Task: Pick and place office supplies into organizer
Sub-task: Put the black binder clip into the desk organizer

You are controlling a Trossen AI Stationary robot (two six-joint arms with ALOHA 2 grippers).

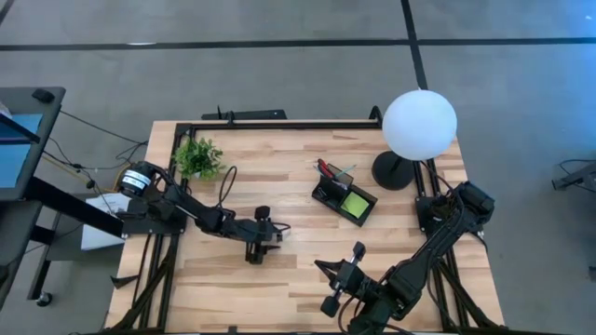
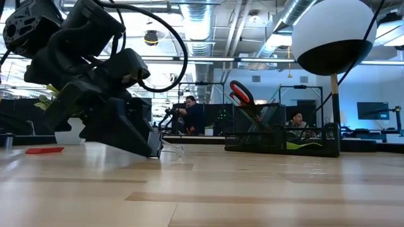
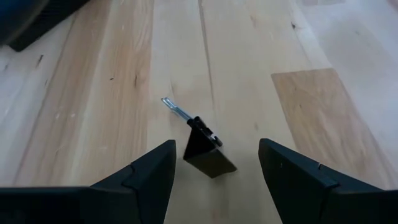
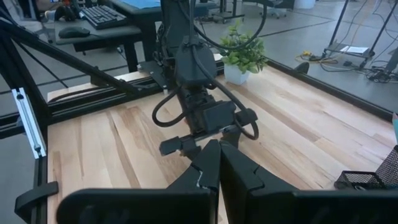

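Note:
A small black clip (image 3: 208,152) lies on the wooden table with its wire handle (image 3: 177,111) pointing away. My left gripper (image 3: 214,180) is low over the table's middle (image 1: 256,244), open, one finger on each side of the clip with a gap to both. The black organizer (image 1: 345,194) stands right of centre and holds red-handled scissors (image 1: 326,169) upright and a lime-green sticky-note pad (image 1: 356,205). A small red block (image 2: 44,150) lies flat on the table. My right gripper (image 4: 217,168) hovers shut and empty above the near right part (image 1: 326,272).
A white globe lamp (image 1: 419,126) on a black base stands at the far right, close behind the organizer. A small green potted plant (image 1: 197,156) sits at the far left. Bare wood lies between the clip and the organizer. People sit at desks beyond the table.

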